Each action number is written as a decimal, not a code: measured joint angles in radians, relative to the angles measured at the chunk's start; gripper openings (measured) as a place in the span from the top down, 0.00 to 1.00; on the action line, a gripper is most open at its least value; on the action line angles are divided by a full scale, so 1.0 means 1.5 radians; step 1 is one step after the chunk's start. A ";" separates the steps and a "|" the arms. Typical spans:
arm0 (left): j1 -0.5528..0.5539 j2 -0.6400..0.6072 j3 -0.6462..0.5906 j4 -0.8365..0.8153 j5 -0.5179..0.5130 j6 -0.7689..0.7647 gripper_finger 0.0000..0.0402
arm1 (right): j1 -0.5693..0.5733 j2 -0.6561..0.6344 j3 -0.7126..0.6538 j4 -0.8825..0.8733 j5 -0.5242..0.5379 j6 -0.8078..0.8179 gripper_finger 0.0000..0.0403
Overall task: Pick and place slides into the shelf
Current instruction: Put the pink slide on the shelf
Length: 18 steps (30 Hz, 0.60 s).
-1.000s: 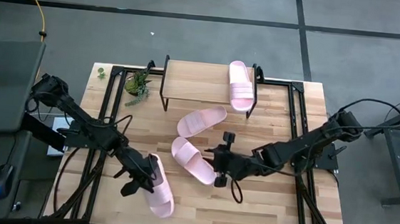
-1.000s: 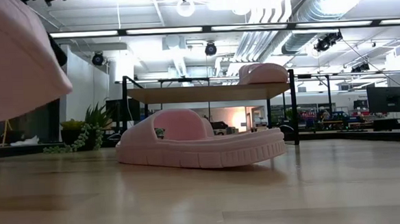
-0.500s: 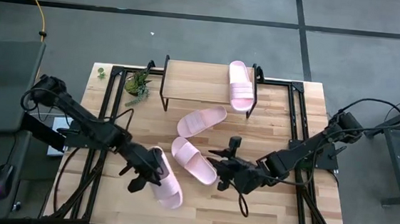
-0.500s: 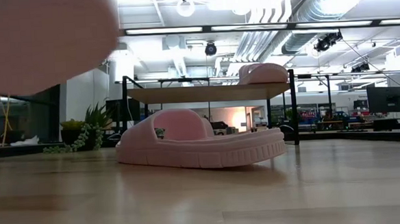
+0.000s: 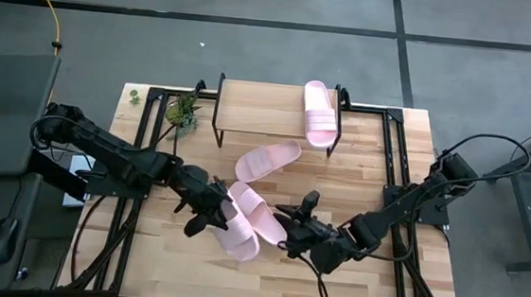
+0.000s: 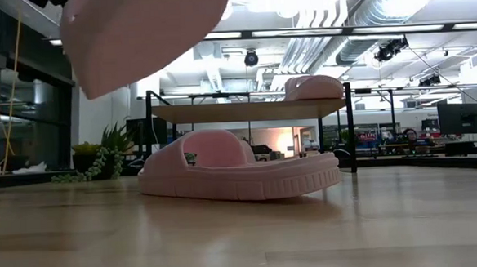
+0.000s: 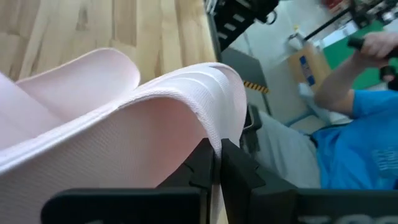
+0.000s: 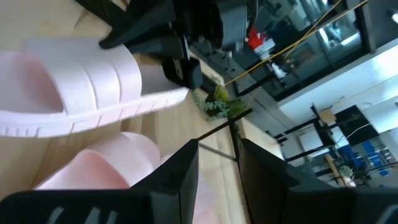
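Note:
Four pale pink slides show. One lies on the shelf's (image 5: 259, 110) right end (image 5: 320, 113), one on the table in front of the shelf (image 5: 267, 158), and one at mid-table (image 5: 265, 215). The fourth (image 5: 235, 236) is in my left gripper (image 5: 205, 215), which is shut on it. It hangs in the air in the low view (image 6: 143, 32), partly over the mid-table slide. My right gripper (image 5: 290, 228) is open just right of the mid-table slide (image 8: 106, 162) and touches nothing. My left gripper pinches the held slide by the edge of its ribbed strap (image 7: 214, 134), between the two fingers (image 7: 202, 165). The fingers come roughly level from the table's left. The slide is lifted clear of the table and tilted, with its sole towards the table.
A small green plant (image 5: 183, 112) stands at the shelf's left end. Black frame rails run along the table's left (image 5: 141, 158) and right (image 5: 392, 168) sides. Bare wood lies near the front edge (image 5: 264, 281). A person in blue shows beyond the table (image 7: 354, 137).
My left gripper carried its slide up and toward the table's middle, from the near-left area to beside the mid-table slide. The slide turned and now partly overlaps that slide. My right gripper drew back slightly toward the near edge.

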 joint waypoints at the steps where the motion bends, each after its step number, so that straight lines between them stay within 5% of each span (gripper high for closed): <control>1: 0.006 0.000 0.000 0.001 0.011 0.000 0.96 | 0.000 0.000 0.000 0.003 0.001 -0.003 0.74; 18: 0.027 0.000 0.111 -0.061 0.055 0.049 0.95 | 0.018 0.052 0.052 0.044 0.010 -0.102 0.74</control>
